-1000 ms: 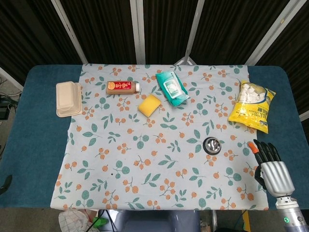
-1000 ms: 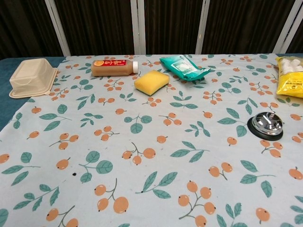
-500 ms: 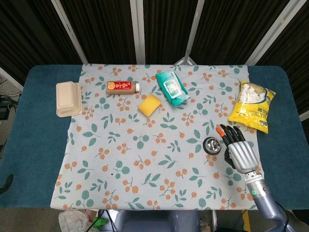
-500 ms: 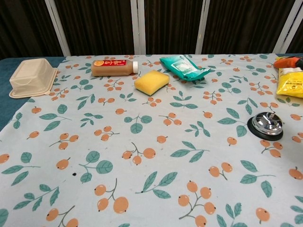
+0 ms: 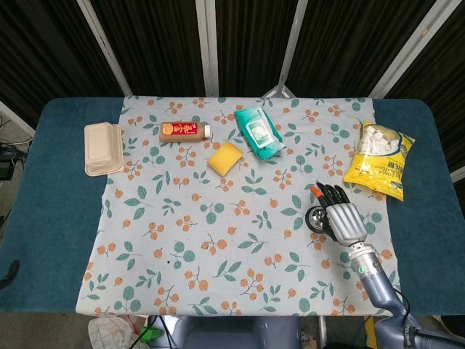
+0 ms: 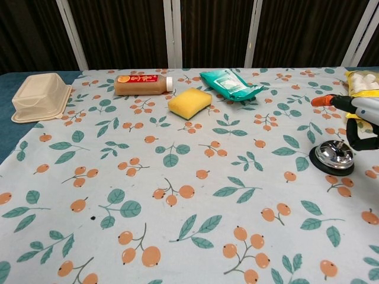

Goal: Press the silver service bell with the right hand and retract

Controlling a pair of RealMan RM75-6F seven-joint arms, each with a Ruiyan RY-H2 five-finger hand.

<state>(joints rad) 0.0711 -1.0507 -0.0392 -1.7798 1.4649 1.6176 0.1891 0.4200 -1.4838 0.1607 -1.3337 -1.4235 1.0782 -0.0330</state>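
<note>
The silver service bell (image 6: 333,155) sits on its black base at the right of the flowered cloth. In the head view most of it shows, but my right hand (image 5: 341,219) lies over the rest. In the chest view the right hand (image 6: 362,112) hovers just above and to the right of the bell, fingers stretched out side by side, holding nothing. An orange fingertip (image 6: 321,100) points left. I cannot tell whether the hand touches the dome. A black fingertip of my left hand shows at the head view's left edge.
A yellow snack bag (image 5: 378,161) lies just beyond the hand. Further left are a teal wipes pack (image 5: 258,131), a yellow sponge (image 5: 225,158), a juice bottle (image 5: 185,130) on its side and a beige lidded box (image 5: 102,148). Blue table (image 5: 51,189) surrounds the cloth.
My right hand has moved from the cloth's near right edge up and leftward, and now lies over the bell. Nothing else has shifted.
</note>
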